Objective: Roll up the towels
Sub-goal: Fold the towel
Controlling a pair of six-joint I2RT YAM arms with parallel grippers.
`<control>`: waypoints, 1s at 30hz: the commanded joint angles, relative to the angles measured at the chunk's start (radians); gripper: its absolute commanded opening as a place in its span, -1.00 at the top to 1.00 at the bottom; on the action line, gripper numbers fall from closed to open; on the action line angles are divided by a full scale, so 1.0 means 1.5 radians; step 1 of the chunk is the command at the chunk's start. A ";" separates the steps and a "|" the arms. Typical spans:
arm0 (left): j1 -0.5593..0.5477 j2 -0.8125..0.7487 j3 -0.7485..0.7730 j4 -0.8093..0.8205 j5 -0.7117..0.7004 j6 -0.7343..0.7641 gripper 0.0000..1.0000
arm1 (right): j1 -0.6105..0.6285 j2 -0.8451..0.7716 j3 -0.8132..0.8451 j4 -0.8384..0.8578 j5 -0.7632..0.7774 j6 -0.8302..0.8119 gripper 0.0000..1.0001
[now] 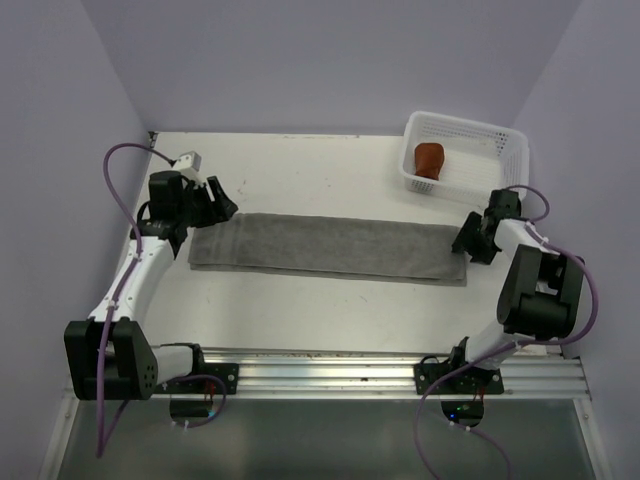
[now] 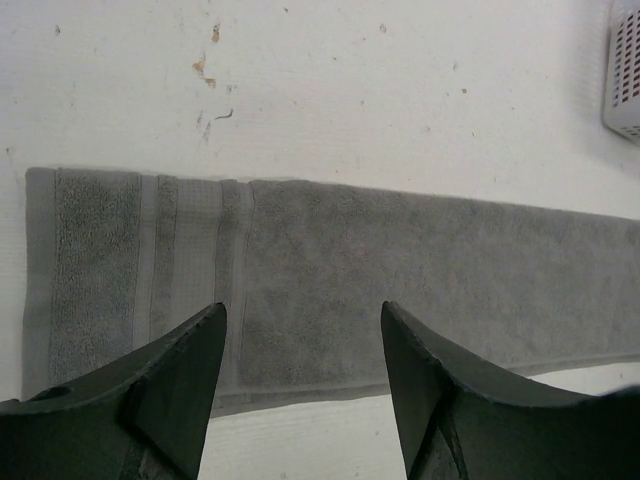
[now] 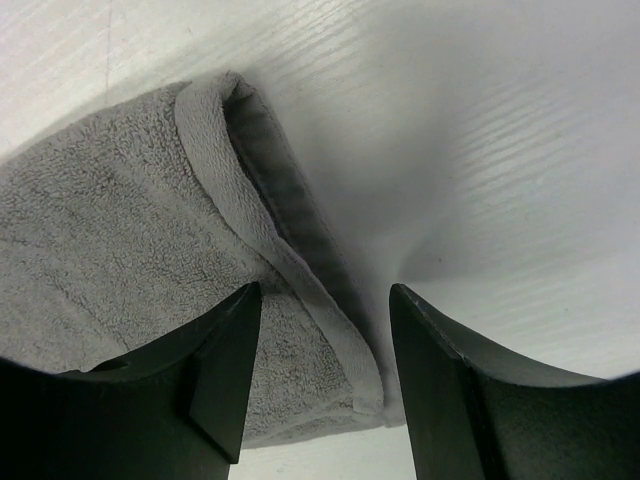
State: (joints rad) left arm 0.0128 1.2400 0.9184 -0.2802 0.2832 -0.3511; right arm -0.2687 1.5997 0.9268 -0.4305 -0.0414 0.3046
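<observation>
While both arms reach out from the near edge of the bench [image 1: 320, 180], the grey towel [image 1: 330, 247] lies flat across its middle, folded into a long strip running left to right. The left gripper [image 1: 226, 212] hovers over the strip's left end, fingers [image 2: 190, 370] apart with nothing between them. The right gripper [image 1: 466, 246] sits low at the right end, its fingers [image 3: 225, 370] likewise apart, straddling the towel's folded hem without pinching it. Farther back, in the far right corner, the rust-brown towel [image 1: 430, 158] rests rolled inside a white mesh basket [image 1: 470, 127].
</observation>
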 commanded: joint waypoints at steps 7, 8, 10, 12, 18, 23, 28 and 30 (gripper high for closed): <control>-0.001 0.011 0.007 0.000 0.004 0.020 -0.36 | 0.036 0.029 -0.001 0.020 0.074 -0.032 -0.09; -0.001 0.010 0.007 0.001 0.005 0.020 -0.36 | 0.036 0.032 -0.001 0.020 0.072 -0.032 -0.08; -0.001 0.011 0.005 -0.001 0.008 0.019 -0.37 | 0.037 0.041 0.003 0.017 0.076 -0.032 0.02; -0.001 0.012 0.004 -0.003 0.008 0.020 -0.37 | 0.039 0.044 0.007 0.010 0.092 -0.034 0.13; -0.001 0.011 0.003 -0.005 0.013 0.021 -0.39 | 0.040 0.058 0.023 -0.021 0.108 -0.031 0.58; -0.001 0.006 -0.003 -0.003 0.014 0.021 -0.40 | 0.040 0.010 0.054 -0.079 0.142 -0.025 0.92; -0.001 0.007 -0.006 0.002 0.024 0.018 -0.40 | 0.042 -0.062 0.086 -0.122 0.142 -0.027 1.00; -0.001 0.007 -0.007 0.002 0.026 0.018 -0.41 | 0.056 -0.087 0.109 -0.141 0.136 -0.026 1.00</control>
State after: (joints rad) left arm 0.0124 1.2575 0.9180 -0.2817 0.3004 -0.3470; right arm -0.2005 1.5604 1.0058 -0.5858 0.1360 0.2714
